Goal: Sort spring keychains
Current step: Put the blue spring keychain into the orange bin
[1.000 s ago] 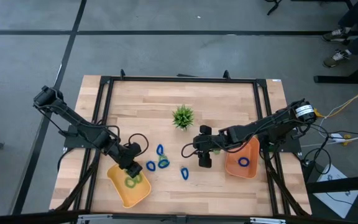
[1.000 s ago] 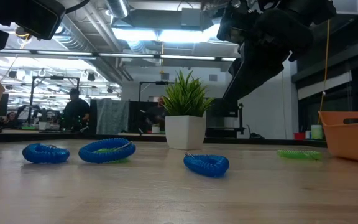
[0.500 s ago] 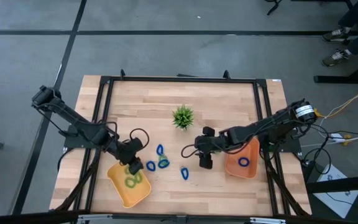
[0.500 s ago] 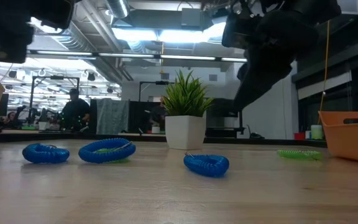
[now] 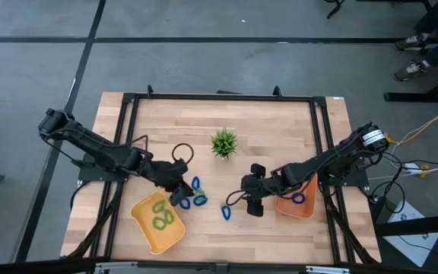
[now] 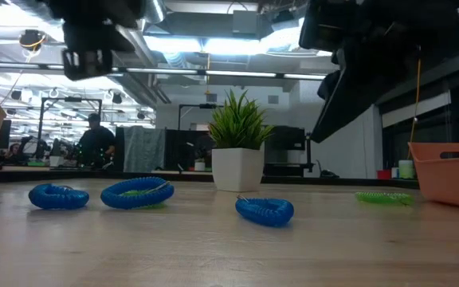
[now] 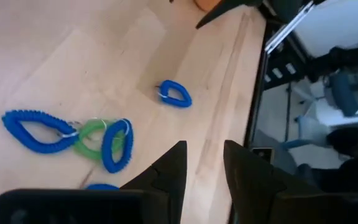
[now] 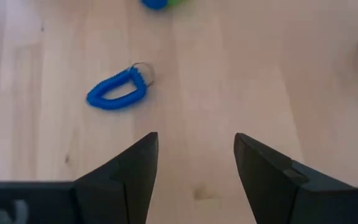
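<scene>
The left tool [image 5: 179, 189] is positioned over the wooden surface [image 5: 280, 137], just beside the cluster of keychains lying between the two trays; its fingers [image 7: 166, 171] are seen in the left wrist view with a narrow gap between them and nothing held. The right tool [image 5: 254, 204] is positioned above the surface near the front centre, just beside the right tray [image 5: 304, 202]; its fingers [image 8: 132, 168] are spread apart and empty. A single blue keychain [image 5: 225, 211] lies flat on the surface between the two tools, ahead of the right tool as shown in the right wrist view [image 8: 118, 91]. A blue keychain [image 7: 37, 130], a green keychain [image 7: 91, 138] and a second blue keychain [image 7: 115, 145] lie linked or overlapping in a cluster, as shown in the left wrist view; a further blue keychain [image 5: 184, 202] lies just beside them, close to the left tool. The left tray [image 5: 144, 228] is located at the front left of the surface and contains green keychains [image 5: 161, 216]. The right tray contains one blue keychain [image 5: 299, 199]. A small potted plant [image 5: 223, 142] stands upright behind the keychains, near the middle of the surface. In the low view, one green keychain [image 6: 382, 197] is seen lying flat near the right tray.
</scene>
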Tool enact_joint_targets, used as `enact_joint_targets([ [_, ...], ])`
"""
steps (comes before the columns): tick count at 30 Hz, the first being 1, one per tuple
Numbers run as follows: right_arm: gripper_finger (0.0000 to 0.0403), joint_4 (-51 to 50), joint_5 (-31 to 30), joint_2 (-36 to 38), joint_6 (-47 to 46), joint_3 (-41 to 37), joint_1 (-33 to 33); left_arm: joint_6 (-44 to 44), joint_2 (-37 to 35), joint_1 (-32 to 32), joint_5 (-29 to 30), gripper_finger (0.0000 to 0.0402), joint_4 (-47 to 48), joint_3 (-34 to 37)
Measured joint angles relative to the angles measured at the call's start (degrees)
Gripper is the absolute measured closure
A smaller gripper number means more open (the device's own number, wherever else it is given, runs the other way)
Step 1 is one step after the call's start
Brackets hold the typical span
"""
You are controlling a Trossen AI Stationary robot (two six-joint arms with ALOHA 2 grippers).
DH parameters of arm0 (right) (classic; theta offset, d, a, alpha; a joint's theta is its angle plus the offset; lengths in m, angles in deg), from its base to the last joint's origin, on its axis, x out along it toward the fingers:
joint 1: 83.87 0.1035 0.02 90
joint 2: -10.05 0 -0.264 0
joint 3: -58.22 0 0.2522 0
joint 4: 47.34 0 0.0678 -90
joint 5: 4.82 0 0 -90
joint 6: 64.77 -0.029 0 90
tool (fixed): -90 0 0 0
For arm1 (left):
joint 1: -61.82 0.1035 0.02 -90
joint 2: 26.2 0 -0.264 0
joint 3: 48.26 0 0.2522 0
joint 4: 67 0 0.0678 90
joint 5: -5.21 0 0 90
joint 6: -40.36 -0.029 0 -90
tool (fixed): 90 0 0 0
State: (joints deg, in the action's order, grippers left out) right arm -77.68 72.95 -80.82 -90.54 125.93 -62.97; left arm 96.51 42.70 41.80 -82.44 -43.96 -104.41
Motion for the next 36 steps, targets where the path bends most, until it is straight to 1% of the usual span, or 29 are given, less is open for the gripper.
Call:
enact_joint_targets([
  [4, 0.0194, -0.06, -3.61, -0.25, -1.06, 0.0, 1.19, -4.6, 3.54, 2.31, -0.96, 0.0304, -0.97, 0.0],
  [9, 0.0194, -0.02, -4.37, -0.26, -1.48, 0.0, 2.41, -7.38, 7.56, 5.46, -0.34, 0.0304, -0.02, 0.0],
  [14, 0.0194, 0.18, -5.3, -0.26, -1.19, 0.0, 2.71, -7.22, 10.89, 8.24, -0.37, 0.0304, 0.47, 0.0],
  [18, 0.0194, 0.48, -6.79, -0.26, -0.28, 0.0, 2.63, -3.23, 12.87, 9.44, -0.45, 0.0304, 1.48, 0.0],
  [22, 0.0194, 2.1, -8.81, -0.26, 3.77, 0.0, 2.36, -2.4, 13.05, 9.67, -0.44, 0.0304, 1.17, -0.38],
  [28, 0.0194, 7.6, -8.76, -0.26, 12.44, 0.0, 1.0, -3.32, 12.99, 9.63, -0.04, 0.0304, 2.73, -2.1],
  [33, 0.0194, 9.71, -8.61, -0.26, 16.63, 0.0, -0.7, -2.42, 13.11, 9.63, 5.11, 0.0305, 9.69, -2.21],
  [36, 0.0194, 9.7, -8.61, -0.26, 17.28, 0.0, -1.8, -1.35, 13.95, 9.63, 5.73, 0.0305, 10.6, -2.21],
])
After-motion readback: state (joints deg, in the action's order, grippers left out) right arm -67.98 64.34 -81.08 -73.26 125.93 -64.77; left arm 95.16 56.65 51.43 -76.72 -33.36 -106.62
